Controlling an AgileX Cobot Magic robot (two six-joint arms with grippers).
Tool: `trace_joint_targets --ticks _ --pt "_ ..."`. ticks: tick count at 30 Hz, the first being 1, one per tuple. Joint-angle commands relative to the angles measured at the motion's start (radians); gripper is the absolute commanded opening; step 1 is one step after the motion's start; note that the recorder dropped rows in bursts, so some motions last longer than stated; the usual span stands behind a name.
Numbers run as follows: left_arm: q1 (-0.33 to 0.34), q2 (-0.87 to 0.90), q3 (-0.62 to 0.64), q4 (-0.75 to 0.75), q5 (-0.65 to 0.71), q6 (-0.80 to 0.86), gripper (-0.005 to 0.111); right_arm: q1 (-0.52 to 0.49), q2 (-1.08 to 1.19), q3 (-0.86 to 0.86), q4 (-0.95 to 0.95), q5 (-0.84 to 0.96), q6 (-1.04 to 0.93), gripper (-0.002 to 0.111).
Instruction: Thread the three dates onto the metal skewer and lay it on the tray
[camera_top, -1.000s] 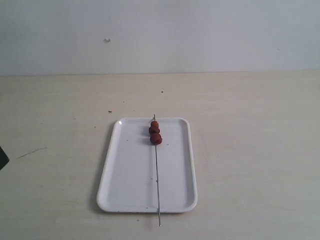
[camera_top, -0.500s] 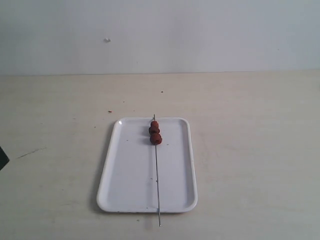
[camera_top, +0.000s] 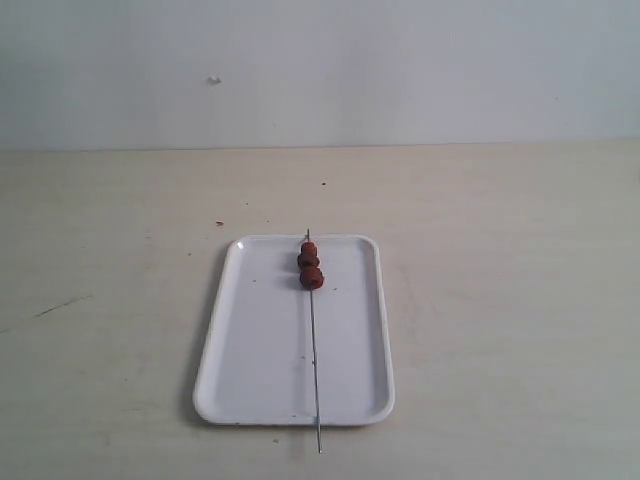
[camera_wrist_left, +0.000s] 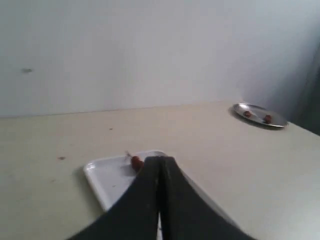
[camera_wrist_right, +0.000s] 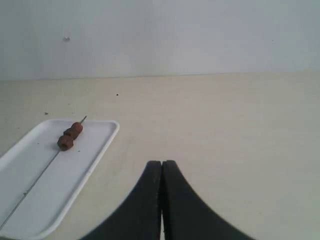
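The flat white rectangular tray (camera_top: 250, 340) lies near the front middle of the pale beige tabletop (camera_top: 500, 300). Nothing sits close around it but a few dark specks on the surface. The thin grey metal skewer (camera_top: 314, 350) lies lengthwise on the tray, each end poking just past the rim. The three small wrinkled reddish-brown dates (camera_top: 310, 265) are packed touching one another near its far end.

Neither arm shows in the exterior view. The left gripper (camera_wrist_left: 160, 160) has its dark jaws pressed flat together on nothing, and in its own view they cover much of the tray, leaving one date peeking beside them. Toward a far table edge sits a small round silvery dish (camera_wrist_left: 259, 115) holding a couple of red bits too blurred to name. The right gripper (camera_wrist_right: 161, 163), jaws likewise closed tight and empty, is off to the tray's side, well apart. The skewer's near end is cut off there.
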Motion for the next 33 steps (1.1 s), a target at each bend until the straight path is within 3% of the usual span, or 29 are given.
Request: trace_joint_targets --ticks 1,6,10,33 --pt "0.196 -0.108 0.022 -0.078 0.121 0.010 0.000 -0.004 -0.009 0.005 0.001 0.002 -0.006 0.000" --pt "0.356 -0.236 0.022 -0.080 0.339 -0.049 0.000 -0.004 -0.009 0.005 0.001 0.002 -0.006 0.000" --pt "0.410 -0.325 0.022 -0.076 0.479 -0.089 0.000 -0.004 -0.009 0.005 0.001 0.002 -0.006 0.000" --pt "0.420 -0.325 0.022 -0.076 0.506 -0.084 0.000 -0.004 -0.009 0.005 0.001 0.002 -0.006 0.000"
